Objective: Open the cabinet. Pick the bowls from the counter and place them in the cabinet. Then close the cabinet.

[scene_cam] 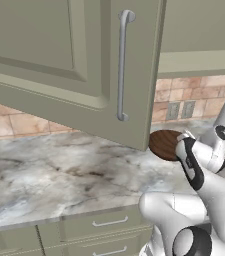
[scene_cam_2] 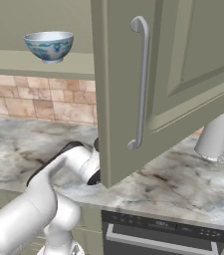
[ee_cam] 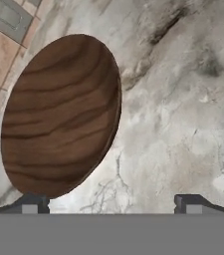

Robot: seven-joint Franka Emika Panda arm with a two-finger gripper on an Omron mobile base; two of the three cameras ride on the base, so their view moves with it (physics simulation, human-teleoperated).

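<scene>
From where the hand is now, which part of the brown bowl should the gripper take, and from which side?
Probably the rim, from above. The brown bowl sits upright on the counter, shallow and too wide to span whole. One finger should go inside, one outside. The open gripper hangs over it with the near rim by its fingertips.

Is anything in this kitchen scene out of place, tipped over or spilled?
Nothing stands out. The cabinet door hangs open, the white bowl sits upright inside, and the wooden bowl rests on the counter under the open gripper. No spill shows.
</scene>
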